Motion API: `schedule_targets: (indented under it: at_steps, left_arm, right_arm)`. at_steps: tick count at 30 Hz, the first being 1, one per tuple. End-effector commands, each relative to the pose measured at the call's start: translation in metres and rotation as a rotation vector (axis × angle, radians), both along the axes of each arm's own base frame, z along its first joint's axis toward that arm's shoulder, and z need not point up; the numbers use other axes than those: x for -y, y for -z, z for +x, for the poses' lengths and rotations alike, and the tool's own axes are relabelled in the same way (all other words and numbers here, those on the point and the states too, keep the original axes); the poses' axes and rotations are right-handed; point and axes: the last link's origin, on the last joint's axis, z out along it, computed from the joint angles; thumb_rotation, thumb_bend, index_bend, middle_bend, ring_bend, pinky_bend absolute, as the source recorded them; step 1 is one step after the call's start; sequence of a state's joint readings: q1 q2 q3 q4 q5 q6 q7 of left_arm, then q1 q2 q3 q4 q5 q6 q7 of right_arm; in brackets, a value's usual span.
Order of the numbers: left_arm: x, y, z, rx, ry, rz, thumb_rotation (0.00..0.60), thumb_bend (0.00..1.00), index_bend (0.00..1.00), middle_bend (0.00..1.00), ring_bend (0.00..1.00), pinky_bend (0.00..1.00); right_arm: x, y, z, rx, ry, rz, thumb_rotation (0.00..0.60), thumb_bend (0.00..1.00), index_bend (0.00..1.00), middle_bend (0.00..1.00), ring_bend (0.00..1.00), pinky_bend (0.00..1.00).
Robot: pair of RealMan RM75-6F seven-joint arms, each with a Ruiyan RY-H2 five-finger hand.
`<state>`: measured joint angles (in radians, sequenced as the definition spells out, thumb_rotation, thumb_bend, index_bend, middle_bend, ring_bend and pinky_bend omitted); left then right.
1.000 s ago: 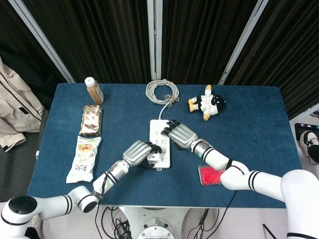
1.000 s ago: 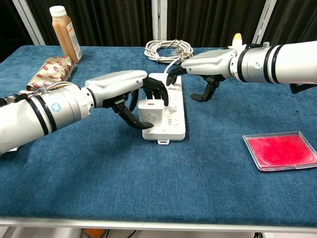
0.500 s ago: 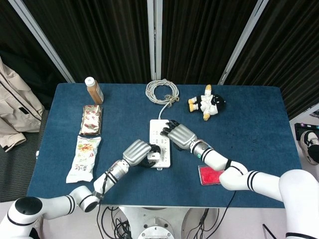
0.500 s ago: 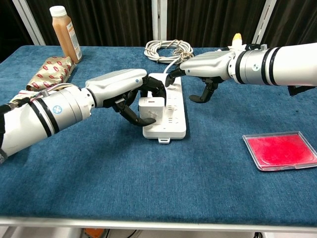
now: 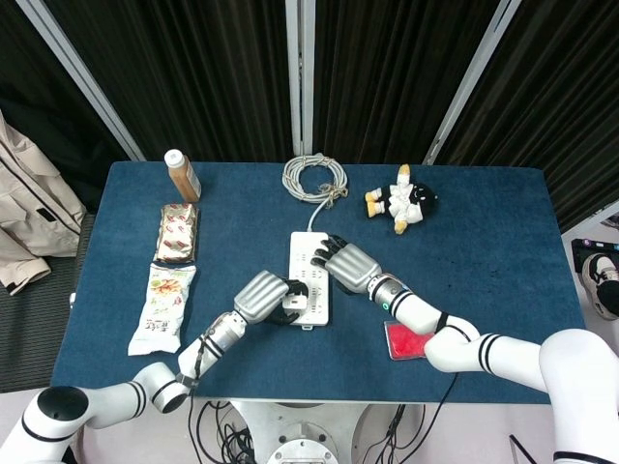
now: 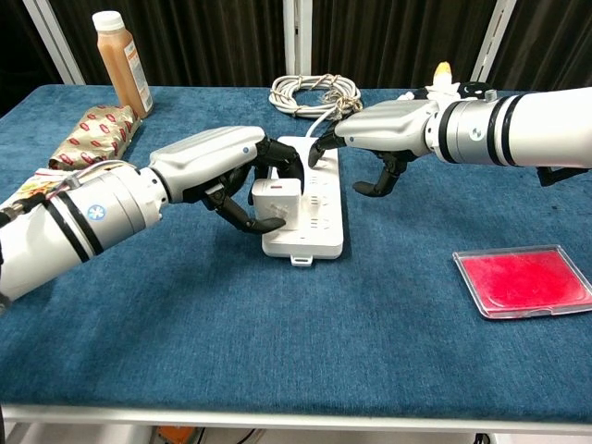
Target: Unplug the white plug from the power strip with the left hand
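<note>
**Op A:** Status on the white plug [image 6: 276,203]? Where is it rn?

**Op B:** Near the front end of the power strip [image 6: 310,205], about mid-table, a bit toward the front edge. My left hand [image 6: 222,171] is clamped round it, thumb low on the front face, other fingers over the top and back.

**Op A:** Anything moved in the last sec?

**Op B:** Yep. In the chest view the plug sits a touch higher and further left than a sec ago, and the strip's front end has slid left w/ it. Its tab was nearer centre before. So my pull is partly dragging the strip, not just freeing the prongs. Can't tell if the prongs are out yet; the plug base still looks like it's touching the strip.

**Op A:** Right hand doing its job?

**Op B:** Right hand [image 6: 375,139] is over the back half of the strip, fingertips curled down and pressing near the far sockets, holding nothing. It has crept slightly fwd since the earlier frames. I reckon it isn't pinning the strip hard enough, given the slide.

**Op A:** Plan?

**Op B:** Press harder w/ the right, then lift the left straight up, not sideways. Risk: the strip tips or the cord [image 6: 314,92] coiled near the back edge tugs.

**Op A:** Other stuff clear?

**Op B:** Red tray [image 6: 523,280] toward the front right, bottle [image 6: 122,60] at the back left corner. Both well apart from the strip.
</note>
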<state>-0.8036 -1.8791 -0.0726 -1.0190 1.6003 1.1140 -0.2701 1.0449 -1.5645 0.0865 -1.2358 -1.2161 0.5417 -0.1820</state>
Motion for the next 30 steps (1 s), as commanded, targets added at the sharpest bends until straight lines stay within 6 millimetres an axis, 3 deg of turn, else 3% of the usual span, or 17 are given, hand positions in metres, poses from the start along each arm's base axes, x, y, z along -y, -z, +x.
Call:
schedule_targets:
  at_steps: [1, 20, 27, 30]
  left_arm:
    - [0.001, 0.0, -0.002, -0.004, 0.015, 0.004, 0.6, 0.52, 0.64, 0.72, 0.6, 0.76]
    - [0.0, -0.012, -0.004, 0.016, 0.055, 0.043, 0.6, 0.52, 0.64, 0.72, 0.6, 0.76]
    - [-0.007, -0.041, -0.023, 0.029, 0.021, 0.161, 0.6, 0.51, 0.61, 0.69, 0.57, 0.75]
    - [-0.011, -0.05, -0.041, -0.006, -0.037, 0.192, 0.6, 0.5, 0.55, 0.63, 0.51, 0.67]
  right_arm:
    - [-0.002, 0.001, -0.001, -0.008, -0.008, -0.002, 0.6, 0.42, 0.19, 0.18, 0.0, 0.0]
    - [-0.009, -0.002, 0.0, -0.032, -0.054, -0.036, 0.6, 0.42, 0.19, 0.19, 0.0, 0.0]
    - [-0.007, -0.032, 0.007, 0.084, -0.049, -0.123, 0.6, 0.42, 0.19, 0.18, 0.0, 0.0]
    - [-0.007, -0.051, 0.006, 0.128, -0.05, -0.165, 0.6, 0.42, 0.19, 0.18, 0.0, 0.0]
